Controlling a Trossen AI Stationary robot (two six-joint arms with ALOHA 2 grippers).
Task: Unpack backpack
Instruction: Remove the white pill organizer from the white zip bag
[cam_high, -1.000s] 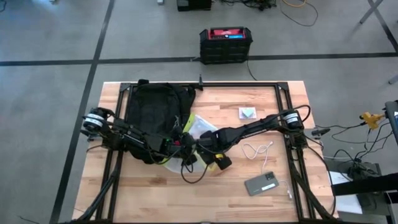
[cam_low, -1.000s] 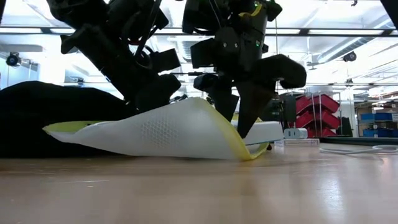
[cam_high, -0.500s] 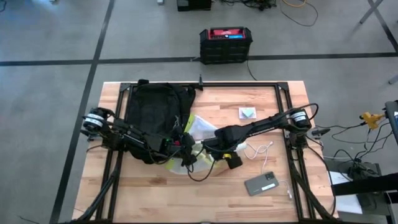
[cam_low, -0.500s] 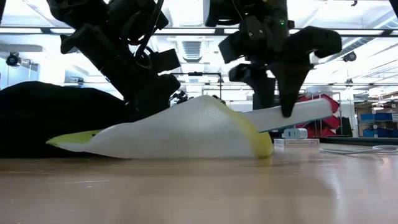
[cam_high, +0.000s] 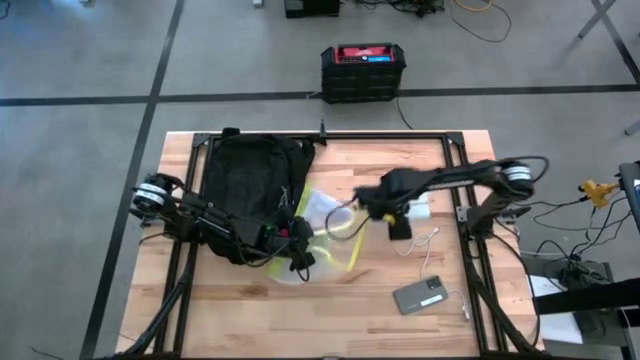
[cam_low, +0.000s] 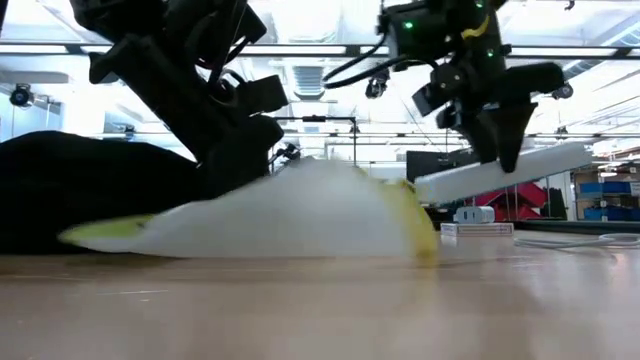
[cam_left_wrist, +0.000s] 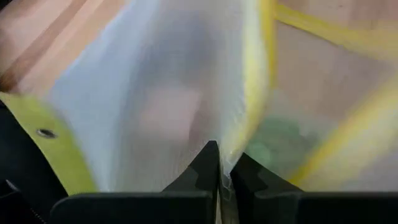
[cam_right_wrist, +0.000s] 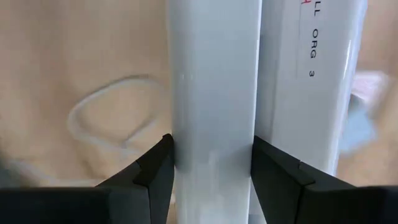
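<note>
The black backpack (cam_high: 250, 175) lies on the table's far left part. Beside it, on the wood, lies a white mesh pouch (cam_high: 325, 235) with yellow trim, blurred in the low view (cam_low: 290, 210). My left gripper (cam_high: 298, 245) is shut on the pouch's edge next to the backpack. A long white box (cam_low: 505, 172) hangs in the air to the right of the pouch. My right gripper (cam_low: 497, 150) is shut on that box. My left gripper pinches an edge of the pouch's mesh (cam_left_wrist: 214, 134) between its two shut fingers; one layer or several, I cannot tell. The rest of the pouch lies slack on the table. My right gripper pinches the white box's two opposite long sides (cam_right_wrist: 214, 124) between its fingers (cam_right_wrist: 155, 168), which lie across it. The fingers come from above. The box hangs clear of the table and the pouch, tilted a little.
To the right of the pouch lie a white cable (cam_high: 415, 240), a grey phone (cam_high: 425, 295) and a small pale packet (cam_high: 398, 181). A black metal frame (cam_high: 330, 135) borders the table. A black box with a red top (cam_high: 363, 70) stands on the floor beyond.
My right gripper has gone up and toward the table's right edge, drawing the white box out of the pouch until it hangs clear. The pouch's raised end has stayed about as high as before while its backpack-side edge stays in my left gripper.
</note>
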